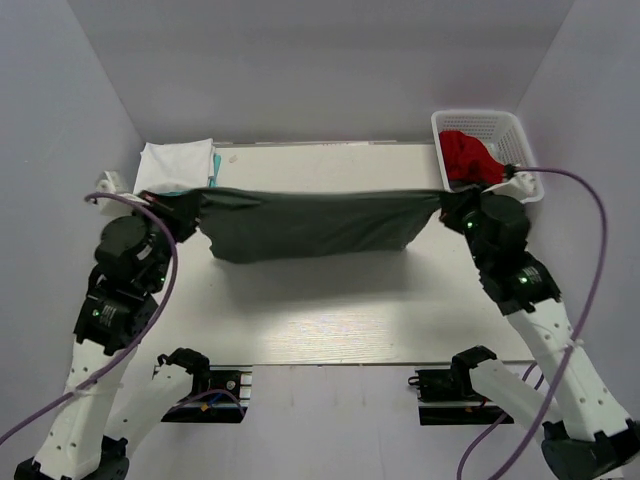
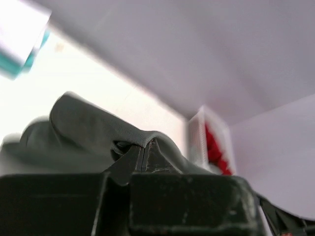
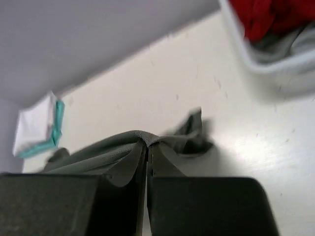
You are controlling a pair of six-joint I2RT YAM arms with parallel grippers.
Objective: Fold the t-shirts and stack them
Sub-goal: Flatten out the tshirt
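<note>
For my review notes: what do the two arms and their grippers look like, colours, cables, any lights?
The left arm and right arm have white shell links and rounded black joints with small green lights. The left gripper and right gripper are matt black and blocky. A purple cable loops off each arm.

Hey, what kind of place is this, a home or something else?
Probably a robot test booth, not a home: plain lilac walls box in a white table, two white robot arms bolted at its near edge stretch a dark grey cloth t-shirt, and a white plastic lattice basket holds a red t-shirt.
</note>
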